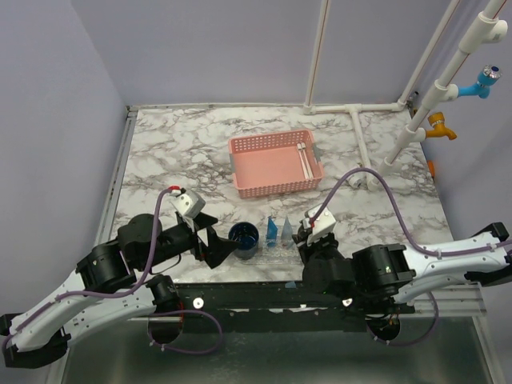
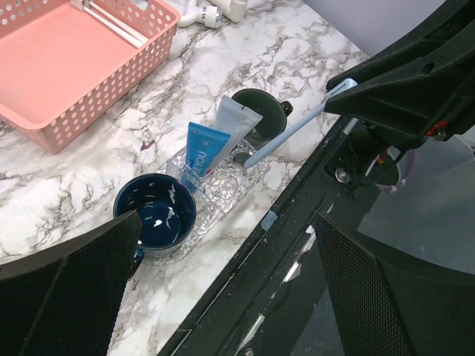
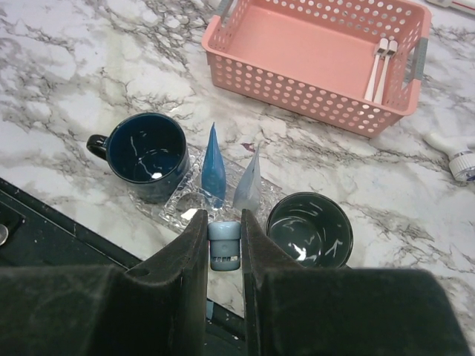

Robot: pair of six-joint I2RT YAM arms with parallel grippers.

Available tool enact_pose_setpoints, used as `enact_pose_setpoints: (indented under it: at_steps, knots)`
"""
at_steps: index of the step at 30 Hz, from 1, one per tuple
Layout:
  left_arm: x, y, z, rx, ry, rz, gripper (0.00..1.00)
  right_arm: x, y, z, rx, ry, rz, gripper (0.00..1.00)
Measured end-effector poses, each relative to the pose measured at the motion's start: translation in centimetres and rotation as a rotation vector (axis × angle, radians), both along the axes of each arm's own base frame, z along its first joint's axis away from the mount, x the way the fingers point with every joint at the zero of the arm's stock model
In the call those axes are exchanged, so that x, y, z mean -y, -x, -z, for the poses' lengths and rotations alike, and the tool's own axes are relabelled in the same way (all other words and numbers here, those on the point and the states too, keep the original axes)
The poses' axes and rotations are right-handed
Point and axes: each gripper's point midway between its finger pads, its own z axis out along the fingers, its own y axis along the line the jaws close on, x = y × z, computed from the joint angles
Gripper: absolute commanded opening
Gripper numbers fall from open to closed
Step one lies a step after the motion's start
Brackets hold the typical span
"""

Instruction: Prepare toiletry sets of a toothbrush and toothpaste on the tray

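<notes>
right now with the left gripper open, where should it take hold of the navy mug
The navy mug stands upright with its mouth open, and its handle points left. Probably best: the left gripper comes down from above onto the rim wall beside the handle, one finger inside and one outside.

Left arm [image 1: 112, 272] and right arm [image 1: 384, 272]: black round joints, white shells. Purple cables [image 1: 352, 174] run behind the left end effector [image 1: 220, 249] and right end effector [image 1: 304, 238].

Pink basket [image 1: 268, 164], navy mug [image 1: 244, 240], veined marble table [image 1: 176, 152] — other mug [image 3: 309, 230] perhaps dark-green.
</notes>
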Motion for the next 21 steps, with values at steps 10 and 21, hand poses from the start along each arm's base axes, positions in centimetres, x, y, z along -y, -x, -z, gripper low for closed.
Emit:
enact_pose_setpoints:
  at_steps: [10,21]
  knots:
    - [-0.1,-0.2,-0.1,0.012,0.017,-0.012,0.99,0.6,-0.2,2.2,0.007,-0.029,0.011,0.0]
    - [0.2,-0.4,0.5,0.01,0.012,-0.014,0.99,1.5,-0.9,3.7,0.031,-0.102,0.054,0.0]
